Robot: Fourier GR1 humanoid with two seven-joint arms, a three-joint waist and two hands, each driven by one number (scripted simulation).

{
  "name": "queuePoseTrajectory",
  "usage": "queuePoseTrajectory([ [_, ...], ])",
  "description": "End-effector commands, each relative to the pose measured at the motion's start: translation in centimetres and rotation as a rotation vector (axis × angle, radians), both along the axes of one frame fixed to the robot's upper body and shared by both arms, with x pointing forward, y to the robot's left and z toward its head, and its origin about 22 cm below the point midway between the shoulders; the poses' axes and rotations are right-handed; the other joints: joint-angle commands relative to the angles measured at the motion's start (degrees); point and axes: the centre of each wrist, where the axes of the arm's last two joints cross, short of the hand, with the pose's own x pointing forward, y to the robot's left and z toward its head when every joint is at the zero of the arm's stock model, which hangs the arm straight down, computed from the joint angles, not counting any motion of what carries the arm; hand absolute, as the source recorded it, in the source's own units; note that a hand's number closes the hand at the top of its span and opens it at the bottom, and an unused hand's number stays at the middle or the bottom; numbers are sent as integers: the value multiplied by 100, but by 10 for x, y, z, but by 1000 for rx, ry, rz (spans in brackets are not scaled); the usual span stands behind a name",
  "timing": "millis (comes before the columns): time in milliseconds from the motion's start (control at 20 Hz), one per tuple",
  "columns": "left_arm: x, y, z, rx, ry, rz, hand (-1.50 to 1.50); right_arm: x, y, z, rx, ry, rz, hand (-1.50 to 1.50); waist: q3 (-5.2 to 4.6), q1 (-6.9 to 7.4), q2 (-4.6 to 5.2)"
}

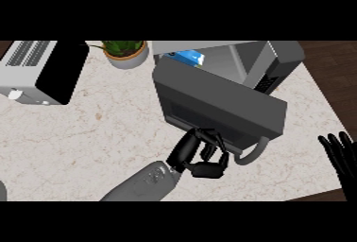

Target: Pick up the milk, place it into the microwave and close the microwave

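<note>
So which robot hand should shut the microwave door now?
Left. The left robot hand is against the microwave door, beside its handle, milk already inside. The right robot hand rests open at the view's right edge, apart from it.

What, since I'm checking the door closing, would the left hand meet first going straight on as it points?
The microwave door: the left hand points at its near lower edge and looks to be against it, though depth is unclear.

Above the pale marble desk point(83, 137), the left robot hand point(202, 153) lies against the lower edge of the half-swung dark door point(223, 106) of the microwave point(279, 61), just beside the grey handle point(254, 152), while the blue milk carton point(190, 57) stands inside and the right robot hand point(340, 153) rests with fingers straight up at the right edge.
</note>
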Motion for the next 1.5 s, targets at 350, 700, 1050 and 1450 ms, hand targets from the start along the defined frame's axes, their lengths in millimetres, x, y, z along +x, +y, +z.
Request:
queuePoseTrajectory([
  [350, 28, -16, 40, -122, -16, 255, 150, 15, -10, 44, -105, -65, 63, -150, 2, -344, 64],
  [700, 46, -18, 52, -106, 5, 357, -150, 29, -25, 78, -175, -158, 25, -150, 11, -555, 148],
  [1050, 63, -19, 71, -183, 28, 460, -150, 39, -41, 131, -443, -324, -122, 150, -3, -659, 243],
  [1450, 66, -20, 75, -217, 36, 501, -150, 48, -39, 141, -468, -363, -132, 150, 17, -632, 312],
])
